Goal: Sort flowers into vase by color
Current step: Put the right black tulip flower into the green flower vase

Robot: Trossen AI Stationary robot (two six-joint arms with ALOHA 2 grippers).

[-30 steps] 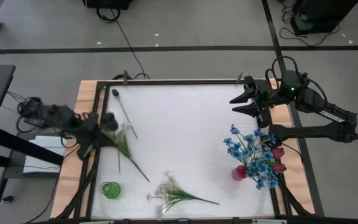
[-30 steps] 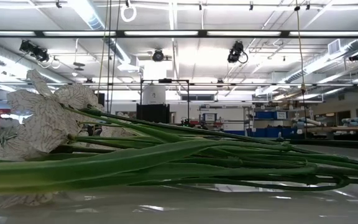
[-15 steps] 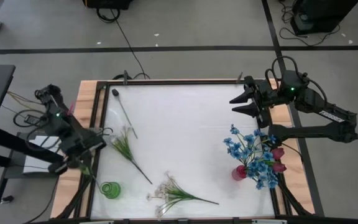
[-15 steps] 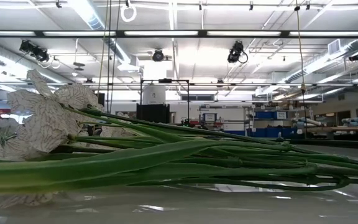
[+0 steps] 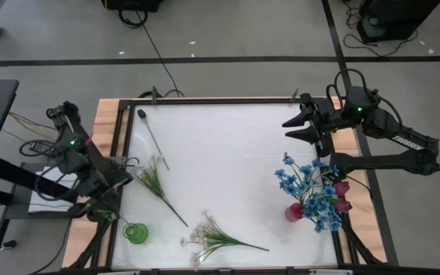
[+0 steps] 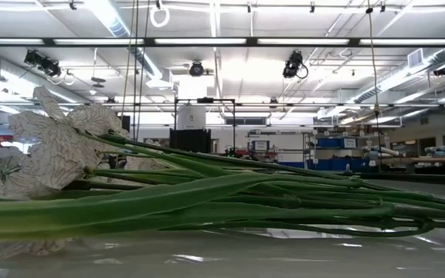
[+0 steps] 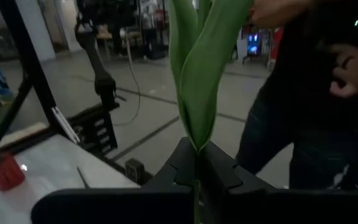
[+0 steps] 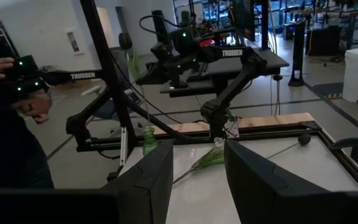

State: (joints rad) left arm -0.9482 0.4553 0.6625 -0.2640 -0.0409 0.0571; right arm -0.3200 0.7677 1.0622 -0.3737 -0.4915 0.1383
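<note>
My left gripper point(image 5: 105, 208) hangs over the table's left rim, just left of the green vase point(image 5: 135, 233), and is shut on a green-leaved flower stem point(image 7: 197, 68); its blossom is hidden. My right gripper point(image 5: 296, 127) waits open above the far right of the table, touching nothing. The red vase point(image 5: 294, 211) holds blue blossoms point(image 5: 312, 191) and dark red tulips point(image 5: 342, 197). A white spray point(image 5: 212, 238), a pale-blossomed green flower point(image 5: 155, 182) and a dark bud on a thin stem point(image 5: 141, 114) lie flat on the table. My left gripper pinches the flower's stem between its two fingers point(image 7: 219, 171), just below where the long green leaves point(image 7: 194, 134) begin. The leaves stick out past the fingertips, and the flower is lifted clear of the table. Which way the stem runs behind the fingers is hidden.
A dark frame point(image 5: 121, 145) runs round the white table top. The white spray's stems point(image 6: 207, 205) fill the low view. A person point(image 7: 316, 93) stands beyond the table. The middle of the table point(image 5: 228, 160) is bare.
My left arm has swung away from the flower lying by the left rim, toward the table's near left corner, turning as it went. It has carried the green stem off with it to beside the green vase. The pale flower stayed on the table.
</note>
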